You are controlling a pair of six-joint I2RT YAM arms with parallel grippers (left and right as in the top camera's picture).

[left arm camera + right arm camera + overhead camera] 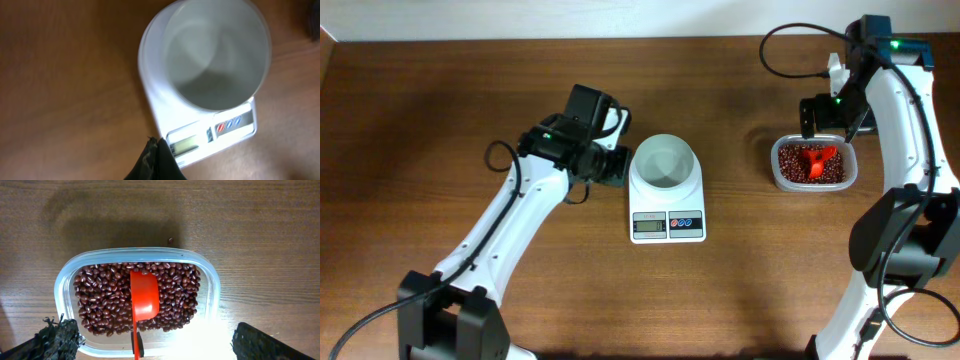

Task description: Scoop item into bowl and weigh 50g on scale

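Observation:
The white bowl [665, 163] stands empty on the white scale [667, 212] at the table's middle; both show in the left wrist view, bowl [215, 55] and scale [210, 137]. My left gripper [157, 150] is shut and empty, just left of the scale's display. The reddish-brown beans [810, 165] fill a clear plastic tub [778, 172] at the right, also in the right wrist view as beans [100, 300] and tub [65, 280]. A red scoop [144, 297] lies on the beans, handle toward me. My right gripper [150, 350] is open, hovering above the tub with fingers on either side.
One loose bean [170, 240] lies on the wood just beyond the tub. The table's wooden surface [470, 100] stretches left of the scale. The back edge of the table runs along the top.

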